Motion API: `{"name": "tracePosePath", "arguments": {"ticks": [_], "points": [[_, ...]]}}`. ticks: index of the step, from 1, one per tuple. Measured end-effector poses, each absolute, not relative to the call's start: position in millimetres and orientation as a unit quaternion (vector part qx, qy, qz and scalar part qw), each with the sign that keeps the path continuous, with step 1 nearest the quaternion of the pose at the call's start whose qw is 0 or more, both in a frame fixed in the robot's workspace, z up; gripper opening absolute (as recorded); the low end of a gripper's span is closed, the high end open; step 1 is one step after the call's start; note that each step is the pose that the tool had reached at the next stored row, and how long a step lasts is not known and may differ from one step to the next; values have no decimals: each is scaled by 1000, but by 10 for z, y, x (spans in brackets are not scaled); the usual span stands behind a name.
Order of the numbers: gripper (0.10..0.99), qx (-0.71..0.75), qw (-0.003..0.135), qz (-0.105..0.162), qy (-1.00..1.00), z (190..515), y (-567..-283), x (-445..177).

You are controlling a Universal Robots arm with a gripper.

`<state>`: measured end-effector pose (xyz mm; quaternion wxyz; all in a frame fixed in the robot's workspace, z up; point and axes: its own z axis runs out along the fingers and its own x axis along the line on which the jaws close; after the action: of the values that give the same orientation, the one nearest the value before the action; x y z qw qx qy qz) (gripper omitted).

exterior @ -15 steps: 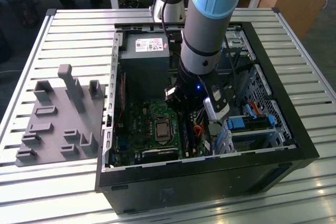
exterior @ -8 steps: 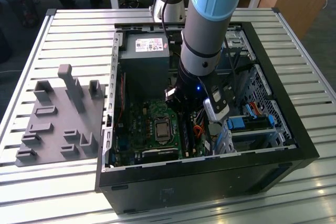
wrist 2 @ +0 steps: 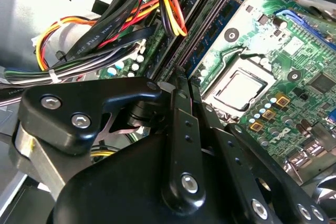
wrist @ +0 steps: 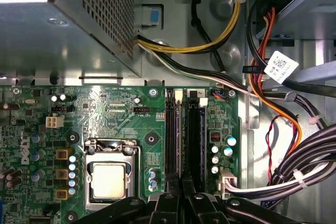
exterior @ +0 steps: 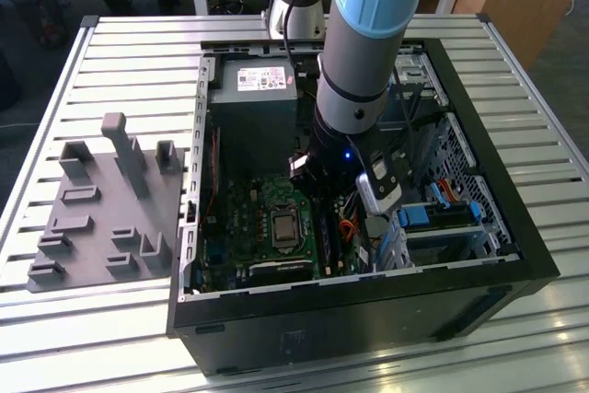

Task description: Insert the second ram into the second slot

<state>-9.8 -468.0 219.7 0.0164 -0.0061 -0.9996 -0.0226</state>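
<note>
The claw (wrist: 181, 198) sits closed over the memory slots (wrist: 184, 129), gripping nothing I can make out; a cable bundle (wrist: 299, 171) crowds just beside.

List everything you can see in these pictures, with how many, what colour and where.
Computer case: one, black, open, on the slatted table.
Parts holder: one, grey, on the table, on the exterior view's left of the case.
Power supply: one, grey, inside the case.
Motherboard: one, green, on the case floor.
Processor socket: one, silver, on the motherboard.
Memory slots: four, black, beside the socket.
Cables: several, yellow, black, red, orange.
Robot arm: one, grey and blue, reaching into the case.
Gripper: one, black, at the memory slots.
</note>
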Motion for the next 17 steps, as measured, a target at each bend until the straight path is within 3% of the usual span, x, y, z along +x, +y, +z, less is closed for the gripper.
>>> {"name": "tracePosePath", "arguments": {"ticks": [17], "points": [[137,-8,17,-22,-1000,2156,-4678,-101]]}}
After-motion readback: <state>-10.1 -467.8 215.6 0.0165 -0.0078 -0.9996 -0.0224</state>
